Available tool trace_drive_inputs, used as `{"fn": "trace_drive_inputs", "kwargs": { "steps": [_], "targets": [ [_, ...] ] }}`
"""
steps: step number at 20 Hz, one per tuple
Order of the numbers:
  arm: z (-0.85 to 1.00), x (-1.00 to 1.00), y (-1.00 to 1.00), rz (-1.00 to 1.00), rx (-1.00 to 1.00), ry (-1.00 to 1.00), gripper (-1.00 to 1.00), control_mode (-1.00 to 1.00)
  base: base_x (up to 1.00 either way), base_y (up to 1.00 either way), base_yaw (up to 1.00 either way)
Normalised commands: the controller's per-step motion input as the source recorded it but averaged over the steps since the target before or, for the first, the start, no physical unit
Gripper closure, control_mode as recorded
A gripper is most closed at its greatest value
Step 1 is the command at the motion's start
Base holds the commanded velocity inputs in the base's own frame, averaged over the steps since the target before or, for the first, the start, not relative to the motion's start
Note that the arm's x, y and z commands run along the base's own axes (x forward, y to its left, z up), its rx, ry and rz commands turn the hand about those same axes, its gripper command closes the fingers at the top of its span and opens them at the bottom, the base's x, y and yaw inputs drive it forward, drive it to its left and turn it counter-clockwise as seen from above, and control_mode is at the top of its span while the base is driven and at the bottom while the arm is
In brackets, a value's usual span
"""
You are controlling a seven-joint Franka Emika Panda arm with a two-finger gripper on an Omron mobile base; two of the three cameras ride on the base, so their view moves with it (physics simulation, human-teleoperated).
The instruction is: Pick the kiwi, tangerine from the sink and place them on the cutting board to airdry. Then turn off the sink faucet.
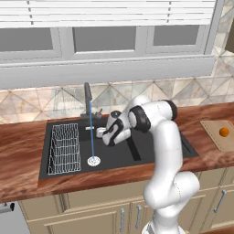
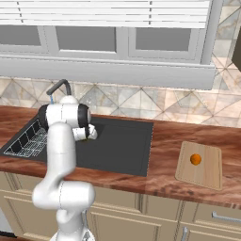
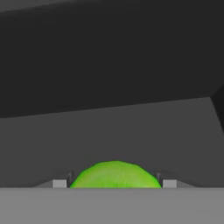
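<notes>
Kiwi, the small lime-green rounded fruit (image 3: 115, 174), sits between the two finger tips of the gripper (image 3: 115, 183) in the hand view, one tip at each flank, so the jaws appear clamped on it. Around it lie the dark walls and floor of the large black rectangular sink (image 1: 151, 153), which suggests the hand is low in the basin. In the left base view, the white arm bends down into the sink beside the slim dark grey upright faucet (image 1: 87, 98), from which a thin blue stream of water (image 1: 92, 137) falls to the round silver drain (image 1: 94, 160). The small bright orange tangerine (image 2: 195, 159) rests on the flat light tan cutting board (image 2: 209, 176), well apart on the reddish wood counter (image 2: 162, 141).
</notes>
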Motion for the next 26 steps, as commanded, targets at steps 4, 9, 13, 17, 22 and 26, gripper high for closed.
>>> {"fn": "trace_drive_inputs", "kwargs": {
  "steps": [4,9,13,17,22,26],
  "targets": [
    [0.28,-0.25,-0.05,0.0,0.0,-0.08,1.0,-1.0,0.0,0.0,0.0],
    [0.21,-0.33,-0.18,0.0,0.0,-0.13,1.0,-1.0,0.0,0.0,0.0],
    [0.33,-0.36,-0.22,0.0,0.0,-0.13,1.0,-1.0,0.0,0.0,0.0],
    [0.5,-0.48,-0.12,0.0,0.0,-0.15,1.0,-1.0,0.0,0.0,0.0],
    [0.69,-0.53,-0.06,0.0,0.0,-0.17,1.0,-1.0,0.0,0.0,0.0],
    [0.66,-0.53,-0.07,0.0,0.01,-0.14,1.0,-1.0,0.0,0.0,0.0]
  ]
}}
